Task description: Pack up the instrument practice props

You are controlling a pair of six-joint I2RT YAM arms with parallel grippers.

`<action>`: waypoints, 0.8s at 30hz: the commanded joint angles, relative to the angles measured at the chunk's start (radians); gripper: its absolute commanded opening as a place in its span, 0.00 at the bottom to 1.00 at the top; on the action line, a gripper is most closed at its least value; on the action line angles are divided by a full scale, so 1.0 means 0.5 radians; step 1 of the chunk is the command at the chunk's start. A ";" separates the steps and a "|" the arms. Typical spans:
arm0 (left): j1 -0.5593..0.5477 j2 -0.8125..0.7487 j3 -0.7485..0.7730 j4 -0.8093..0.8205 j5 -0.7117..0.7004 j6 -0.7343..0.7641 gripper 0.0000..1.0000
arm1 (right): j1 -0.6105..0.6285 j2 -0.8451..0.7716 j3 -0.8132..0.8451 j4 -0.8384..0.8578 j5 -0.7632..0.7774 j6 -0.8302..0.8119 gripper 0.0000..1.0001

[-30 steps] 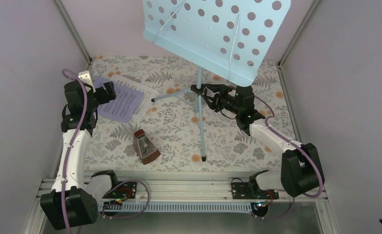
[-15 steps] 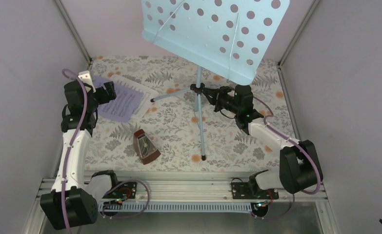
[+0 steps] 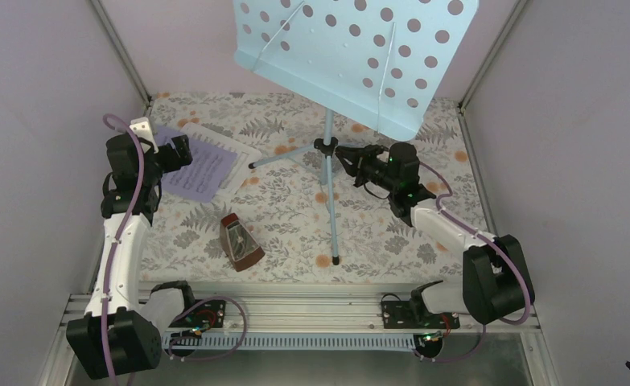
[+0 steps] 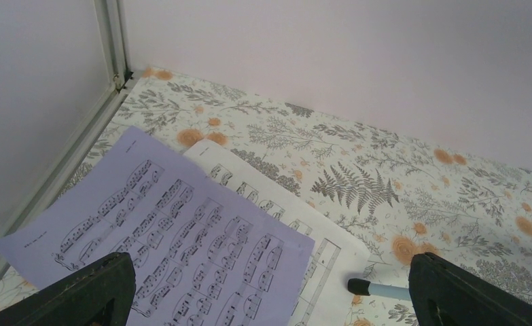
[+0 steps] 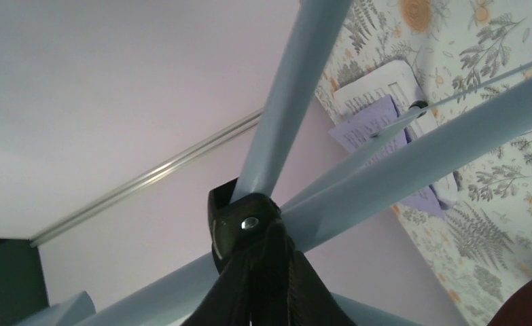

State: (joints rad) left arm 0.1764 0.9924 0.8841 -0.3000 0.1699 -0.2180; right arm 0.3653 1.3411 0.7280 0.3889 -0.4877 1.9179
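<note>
Fingers (image 5: 234, 293) of the right gripper (image 5: 261, 238) are pressing close together on the black hub (image 5: 244, 219) of the light-blue music stand (image 3: 352, 56), where the three legs are meeting the pole. Almost no gap is showing between them, so this pincer is clenched on the hub. The stand is standing upright on the flowered cloth (image 3: 287, 211), toward the back, with its perforated desk tilting above the arm.

The left gripper (image 4: 270, 275) is spread wide and is gripping nothing. It is hanging above the sheet music at the back left corner without touching it. The lavender page (image 4: 174, 248) is lying on top of the white page (image 4: 321, 252), partly covering it. One black-tipped stand leg (image 4: 359, 286) is reaching the white page's edge.

The reddish-brown metronome (image 3: 237, 241) is sitting on the cloth near the front, well apart from both grippers
</note>
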 commanded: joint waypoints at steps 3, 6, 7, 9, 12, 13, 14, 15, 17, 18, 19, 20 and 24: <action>-0.006 -0.013 -0.014 0.061 0.029 -0.007 1.00 | -0.006 -0.044 -0.036 0.026 0.032 -0.072 0.04; -0.006 -0.010 -0.013 0.059 0.032 -0.006 1.00 | -0.006 -0.043 -0.047 0.047 0.047 -0.205 0.04; -0.006 -0.010 -0.015 0.058 0.029 -0.006 1.00 | -0.006 -0.048 -0.059 0.063 0.062 -0.302 0.04; -0.008 -0.008 -0.014 0.057 0.031 -0.006 1.00 | -0.006 -0.068 -0.076 0.075 0.114 -0.513 0.04; -0.009 -0.003 -0.013 0.058 0.033 -0.007 1.00 | -0.006 -0.118 -0.155 0.128 0.225 -0.854 0.04; -0.009 -0.001 -0.013 0.059 0.032 -0.006 1.00 | -0.004 -0.131 -0.177 0.143 0.252 -1.001 0.04; -0.009 -0.002 -0.013 0.061 0.031 -0.006 1.00 | 0.003 -0.145 -0.194 0.154 0.281 -1.182 0.04; -0.009 0.002 -0.013 0.059 0.031 -0.006 1.00 | 0.016 -0.159 -0.202 0.128 0.328 -1.359 0.04; -0.009 0.006 -0.013 0.062 0.034 -0.006 1.00 | 0.042 -0.187 -0.244 0.154 0.425 -1.683 0.04; -0.010 0.009 -0.013 0.061 0.034 -0.006 1.00 | 0.048 -0.199 -0.281 0.211 0.436 -1.844 0.04; -0.009 0.012 -0.013 0.061 0.034 -0.003 1.00 | 0.049 -0.211 -0.325 0.285 0.423 -1.998 0.04; -0.011 0.015 -0.013 0.059 0.035 -0.003 1.00 | 0.049 -0.219 -0.379 0.359 0.404 -2.139 0.04; -0.012 0.019 -0.017 0.057 0.026 0.002 1.00 | 0.060 -0.260 -0.495 0.529 0.412 -2.654 0.04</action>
State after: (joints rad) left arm 0.1741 0.9981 0.8841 -0.3000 0.1703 -0.2180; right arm 0.3817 1.2285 0.5495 0.5972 -0.3367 0.9958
